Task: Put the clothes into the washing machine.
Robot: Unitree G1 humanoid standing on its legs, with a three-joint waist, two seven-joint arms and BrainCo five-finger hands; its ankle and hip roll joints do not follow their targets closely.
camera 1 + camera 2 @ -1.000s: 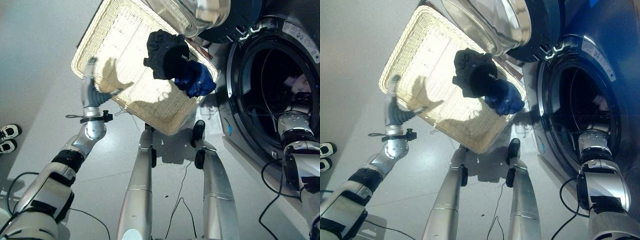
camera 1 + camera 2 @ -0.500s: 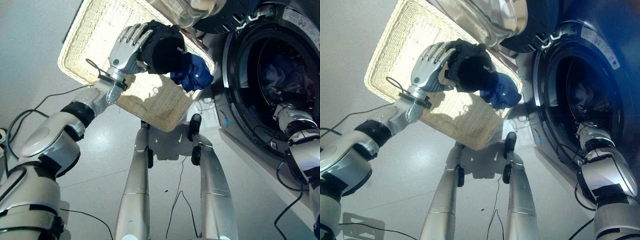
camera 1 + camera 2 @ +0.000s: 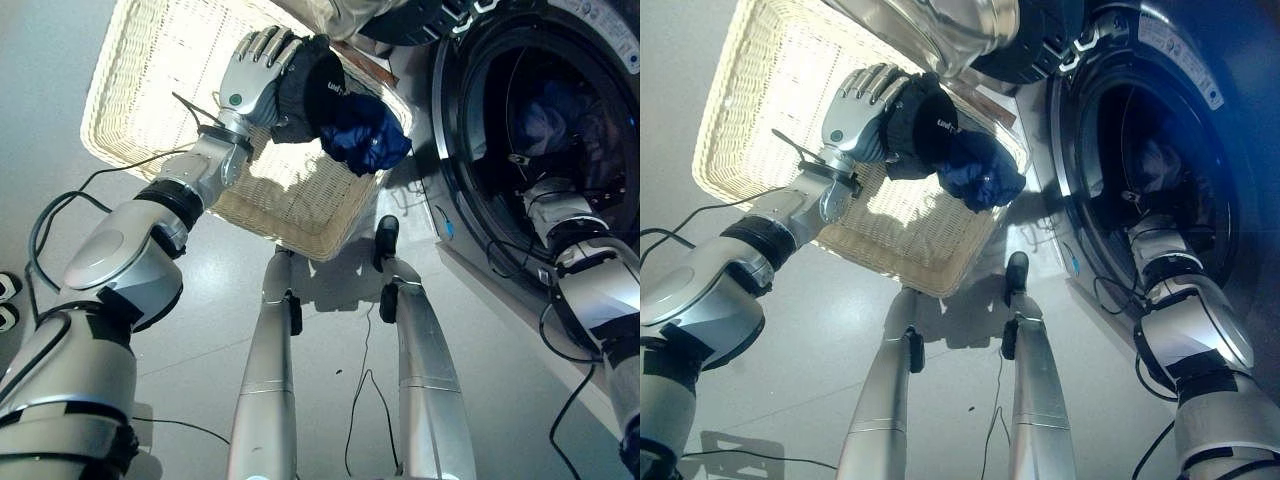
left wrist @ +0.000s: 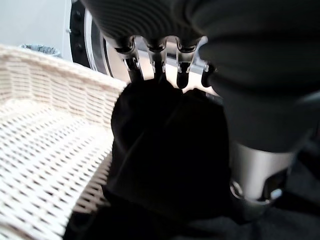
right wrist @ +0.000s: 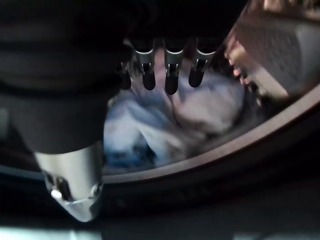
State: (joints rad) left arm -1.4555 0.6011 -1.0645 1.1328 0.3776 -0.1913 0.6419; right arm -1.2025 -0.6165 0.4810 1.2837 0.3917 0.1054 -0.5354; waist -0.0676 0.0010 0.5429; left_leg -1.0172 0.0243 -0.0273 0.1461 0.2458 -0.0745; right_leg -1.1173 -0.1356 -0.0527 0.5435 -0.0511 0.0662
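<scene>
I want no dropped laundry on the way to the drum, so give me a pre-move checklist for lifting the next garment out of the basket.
1. Left hand on the black garment: ok, its fingers lie over the cloth in the wicker basket.
2. Firm grip: cannot tell; in the left wrist view the fingertips sit at the cloth's edge, and whether they close round it is not visible.
3. Blue garment free of the black one: cannot tell, they touch.
4. Washing machine door open: ok.
5. Opening free: not ok, the right hand reaches into the drum over pale clothes.
</scene>
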